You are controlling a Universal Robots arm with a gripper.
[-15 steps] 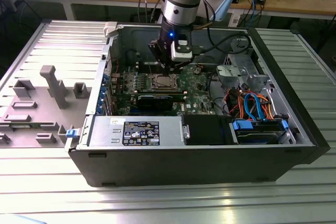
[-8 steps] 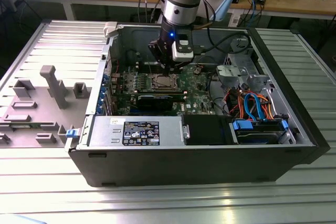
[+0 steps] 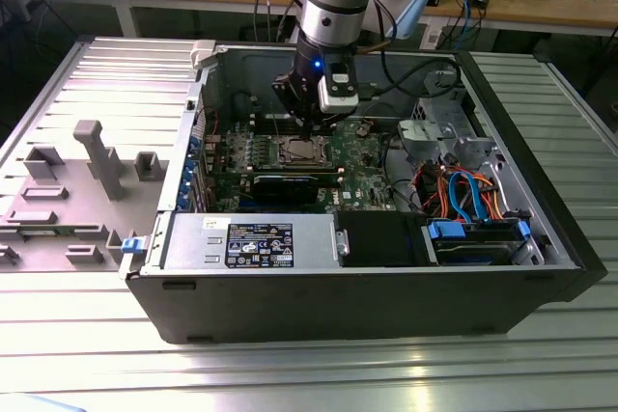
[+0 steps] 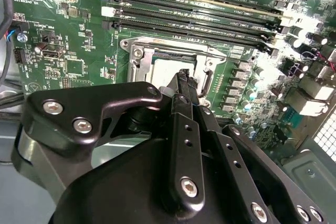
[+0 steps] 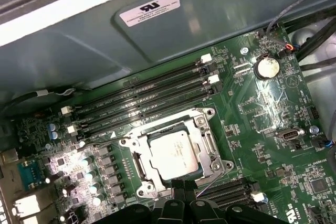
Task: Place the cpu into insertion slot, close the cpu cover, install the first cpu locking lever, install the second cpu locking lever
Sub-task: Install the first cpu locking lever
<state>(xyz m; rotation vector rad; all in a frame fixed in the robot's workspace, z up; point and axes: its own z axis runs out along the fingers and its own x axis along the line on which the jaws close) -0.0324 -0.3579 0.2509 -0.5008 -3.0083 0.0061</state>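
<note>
In the exterior view the gripper (image 3: 307,125) hangs over the insertion slot (image 3: 298,151) inside the open computer case (image 3: 386,287). In the second wrist view its fingers (image 4: 184,85) look pressed together, grasping nothing. In the first wrist view the cpu (image 5: 173,154) sits seated, the cpu cover (image 5: 206,145) down around it (levers hard to make out).

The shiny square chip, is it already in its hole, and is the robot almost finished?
The cpu already lies in the insertion slot, and the cpu cover looks folded down around it. The pincer is down at the socket's edge, holding nothing I can see. Whether either locking lever is hooked down can't be told, so that part may remain.
</note>
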